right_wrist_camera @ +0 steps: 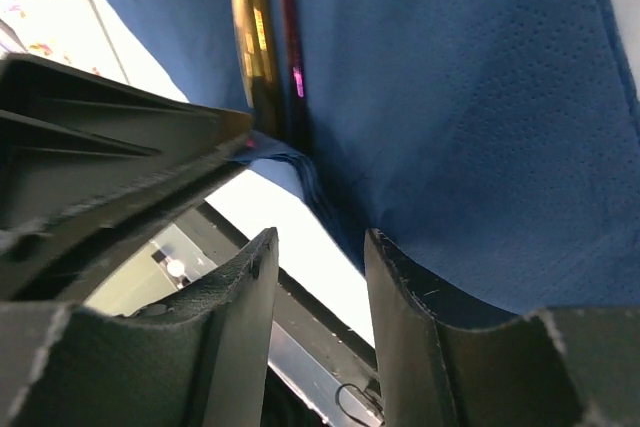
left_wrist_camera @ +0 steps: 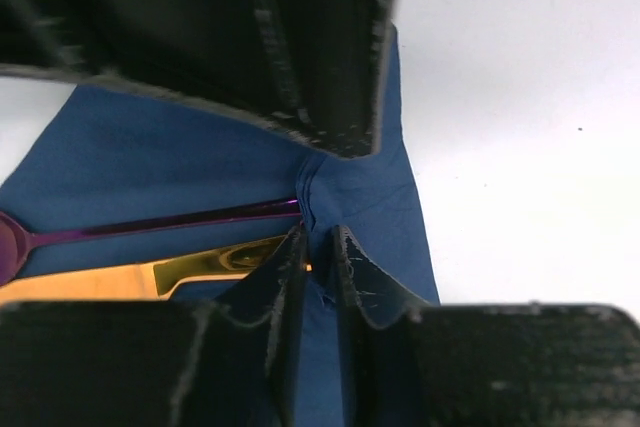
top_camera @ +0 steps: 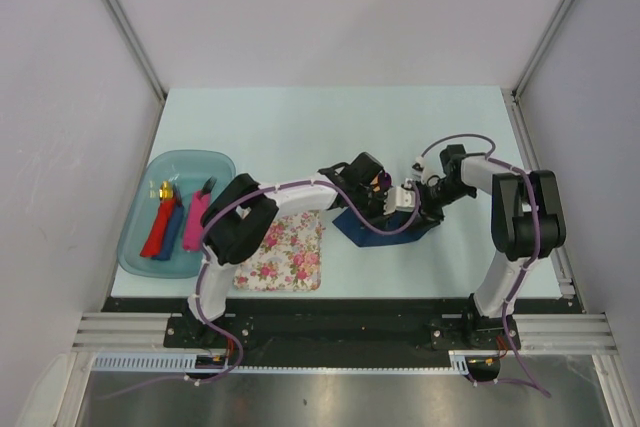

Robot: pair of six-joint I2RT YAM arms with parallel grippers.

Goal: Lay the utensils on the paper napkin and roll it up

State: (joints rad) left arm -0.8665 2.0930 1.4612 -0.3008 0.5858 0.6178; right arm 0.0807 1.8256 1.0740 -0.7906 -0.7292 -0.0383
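We judge the first half done. The spoon (left_wrist_camera: pixel 150 225) and the gold utensil (left_wrist_camera: pixel 90 282) lie side by side on the napkin (left_wrist_camera: pixel 150 147), their handles running toward the left gripper (left_wrist_camera: pixel 318 247) and ending just ahead of its fingertips. From the right wrist the same pair shows straight ahead of the right gripper (right_wrist_camera: pixel 320 247), beyond the napkin's near edge.

The rolling has hardly begun, as we read it. Just ahead of the left fingertips the paper is pulled into a small pucker (left_wrist_camera: pixel 310 182), and ahead and to the left of the right fingers the edge lies doubled over in a few layers (right_wrist_camera: pixel 285 162). Otherwise the napkin is flat, and the utensils lie uncovered except for the tips of their handles.

The left jaws stand a narrow slit apart. Blue paper shows in the slit, but it does not look clamped to us. The right jaws stand moderately apart with nothing held; only bare table (right_wrist_camera: pixel 300 232) and the napkin's edge show between them.

What is left: take up an edge, fold it over both utensils, and turn the bundle until the paper is wound around them.
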